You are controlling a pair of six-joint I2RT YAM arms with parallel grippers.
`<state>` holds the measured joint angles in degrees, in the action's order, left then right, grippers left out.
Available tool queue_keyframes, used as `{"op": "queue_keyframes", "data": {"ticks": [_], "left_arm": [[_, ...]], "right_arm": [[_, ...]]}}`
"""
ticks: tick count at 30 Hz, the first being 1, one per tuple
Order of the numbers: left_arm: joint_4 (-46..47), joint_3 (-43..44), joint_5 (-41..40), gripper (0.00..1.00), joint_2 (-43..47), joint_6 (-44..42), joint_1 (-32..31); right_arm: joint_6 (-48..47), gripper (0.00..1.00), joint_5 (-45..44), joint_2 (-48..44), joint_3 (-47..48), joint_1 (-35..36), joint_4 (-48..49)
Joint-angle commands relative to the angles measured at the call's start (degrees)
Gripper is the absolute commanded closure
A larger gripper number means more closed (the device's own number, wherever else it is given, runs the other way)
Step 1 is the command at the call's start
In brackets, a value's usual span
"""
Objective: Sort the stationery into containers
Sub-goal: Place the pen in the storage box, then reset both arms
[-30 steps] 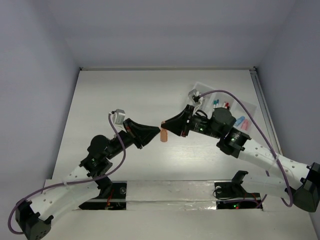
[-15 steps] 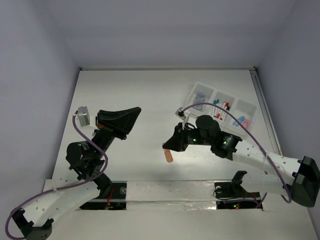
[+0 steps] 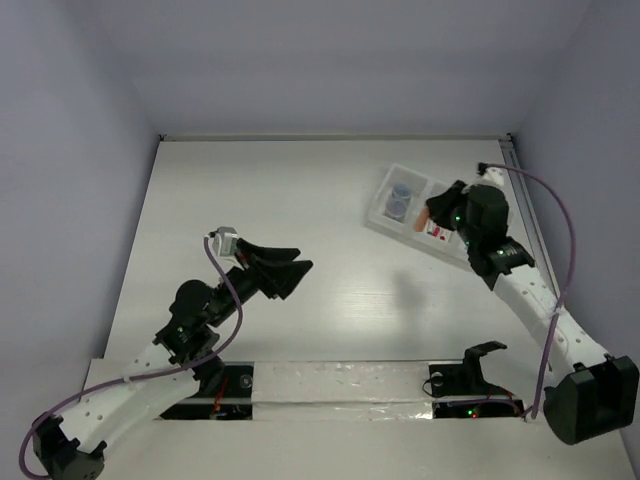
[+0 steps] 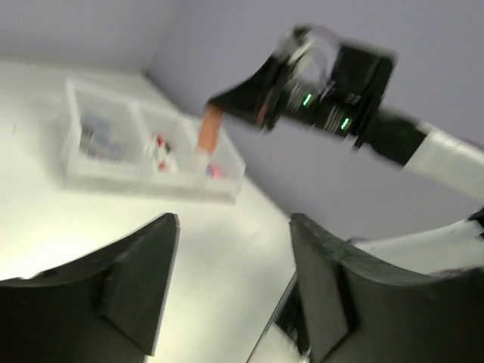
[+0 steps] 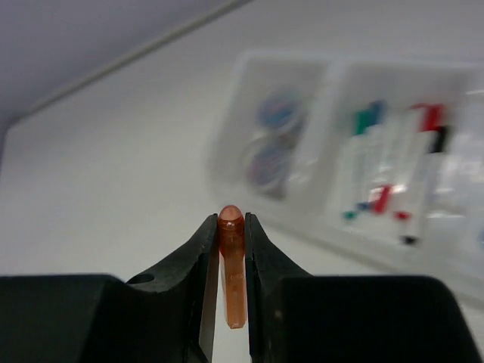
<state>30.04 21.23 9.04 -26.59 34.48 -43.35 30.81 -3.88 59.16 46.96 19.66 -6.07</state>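
Note:
My right gripper [image 3: 432, 213] is shut on a short orange piece [image 3: 424, 218] and hovers over the translucent three-compartment tray [image 3: 380, 195] at the back right. In the right wrist view the orange piece [image 5: 231, 265] stands upright between the fingertips, with the tray [image 5: 227, 121] blurred behind it. Two bluish discs [image 5: 274, 113] lie in one compartment and several white pens [image 5: 378, 159] in the middle one. My left gripper [image 3: 298, 275] stands open and empty over the table's centre-left. In its wrist view, the left gripper [image 4: 234, 219] points at the tray [image 4: 76, 151] and the held orange piece [image 4: 208, 132].
Grey walls close in the white table on three sides. A raised strip runs along the table's right edge [image 3: 520, 190], just beyond the tray. Both arm bases sit at the near edge [image 3: 350, 385].
The right arm has carried the orange piece from mid-table up and right to over the tray. The left gripper has opened, and its arm has swung back toward the centre.

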Motion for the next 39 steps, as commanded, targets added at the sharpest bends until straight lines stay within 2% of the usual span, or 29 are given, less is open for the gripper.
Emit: {"op": "queue_keyframes", "data": {"ticks": [1, 2, 3, 6, 9, 11, 18, 21, 22, 24, 25, 29, 31, 33, 34, 35, 38, 39], "left_arm": [[-2.7, -3.0, 2.6, 0.4, 4.3, 0.0, 0.1], [-4.1, -3.6, 2.4, 0.39, 5.2, -0.2, 0.1], [-4.7, -4.2, 2.4, 0.01, 6.2, -0.6, 0.1], [-8.5, -4.4, 1.0, 0.01, 8.9, -2.3, 0.1], [-10.6, -5.1, 0.6, 0.01, 10.8, -2.8, 0.1], [-10.9, -5.8, 1.3, 0.01, 12.2, -2.6, 0.1], [-13.0, -6.6, -1.2, 0.01, 16.7, -2.1, 0.1], [-14.0, -6.5, -2.4, 0.01, 17.4, -2.0, -0.4], [-13.9, -6.4, -2.4, 0.01, 17.7, -2.0, -0.4], [-14.0, -5.9, -2.9, 0.01, 17.7, -1.9, -0.4], [-14.2, -5.7, -3.0, 0.01, 17.6, -1.9, -0.4], [-15.2, -3.0, -4.0, 0.01, 16.8, -2.0, -0.4], [-15.5, -0.9, -4.5, 0.01, 16.5, -2.0, -0.4], [-16.9, 1.3, -5.2, 0.01, 16.2, -2.3, -0.4], [-17.6, 4.0, -5.5, 0.01, 16.2, -2.7, -0.4], [-19.0, 5.3, -5.7, 0.01, 16.3, -3.2, -0.4], [-22.2, 11.7, -7.5, 0.01, 16.7, -6.0, -0.4], [-23.1, 15.2, -8.5, 0.01, 16.5, -7.7, -0.4]], "right_arm": [[-0.7, 1.0, -12.5, -3.3, -0.7, -10.2, -1.8], [-0.7, 1.0, -13.3, -3.4, -1.0, -15.5, -1.6], [-0.7, 1.0, -13.8, -3.2, -1.6, -17.9, -1.2], [-0.9, 1.0, -16.5, -1.1, -1.4, -23.9, -0.1], [-1.7, 1.0, -20.8, 3.3, -1.2, -27.6, 3.3], [-2.9, 1.0, -20.4, 8.0, 1.1, -29.5, 3.5], [-6.6, 1.0, -19.2, 21.2, 6.1, -30.0, 2.7], [-6.6, 0.78, -16.4, 24.0, 6.8, -30.0, 3.0], [-6.2, 0.56, -15.8, 23.9, 7.1, -30.0, 2.6], [-5.1, 0.3, -14.5, 22.7, 7.2, -30.0, 2.4], [-4.7, 0.1, -13.2, 20.3, 7.4, -30.0, 2.4], [-2.4, 0.06, -7.1, 11.4, 8.6, -30.0, -0.3], [-0.9, 0.06, 0.1, 6.0, 8.4, -30.0, -0.8], [0.0, 0.06, 4.7, -3.2, 8.3, -30.0, -2.0], [0.0, 0.0, 8.9, -6.3, 8.4, -30.0, -3.4], [-0.1, 0.0, 10.5, -12.4, 9.0, -30.0, -4.4], [0.0, 0.0, 13.6, -20.8, 11.7, -30.0, -10.4], [0.1, 0.0, 14.9, -26.1, 13.5, -30.0, -11.9]]}}
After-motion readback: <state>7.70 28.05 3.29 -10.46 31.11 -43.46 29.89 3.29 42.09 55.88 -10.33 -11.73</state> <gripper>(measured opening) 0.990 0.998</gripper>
